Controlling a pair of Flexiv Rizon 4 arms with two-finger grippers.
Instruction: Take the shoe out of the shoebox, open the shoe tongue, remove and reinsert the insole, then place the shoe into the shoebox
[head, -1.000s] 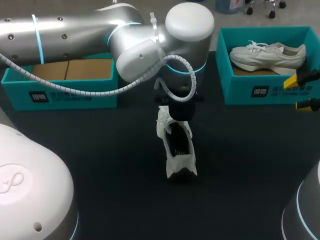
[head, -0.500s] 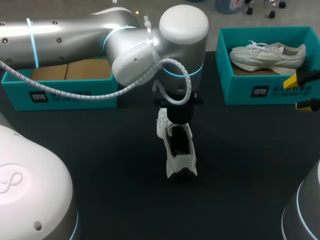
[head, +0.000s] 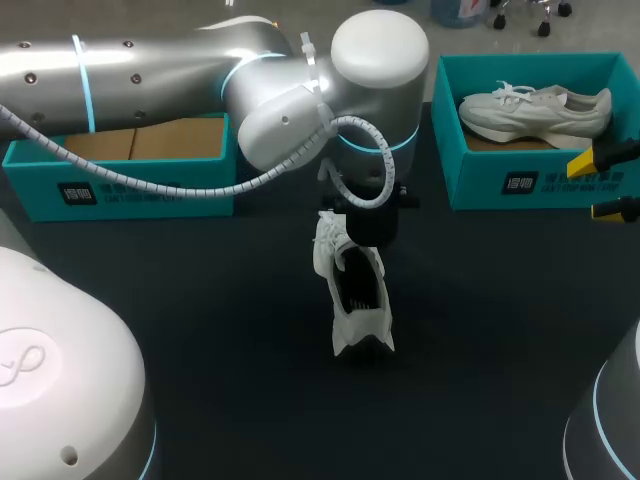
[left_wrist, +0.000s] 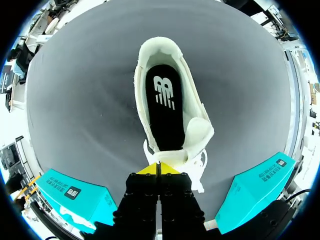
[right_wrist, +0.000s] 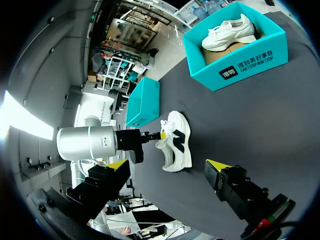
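White sneaker (head: 355, 290) sits mid-worktop (head: 200, 300), black insole (left_wrist: 162, 110) inside. The left claw (left_wrist: 157, 169) pinches its upper near the tongue. The right claw (head: 592, 186) hangs spread beside a teal shoebox (head: 520, 185) holding a second shoe (head: 535, 108).

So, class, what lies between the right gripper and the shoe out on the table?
Nothing but bare table between the right gripper and the shoe; the head view shows it.
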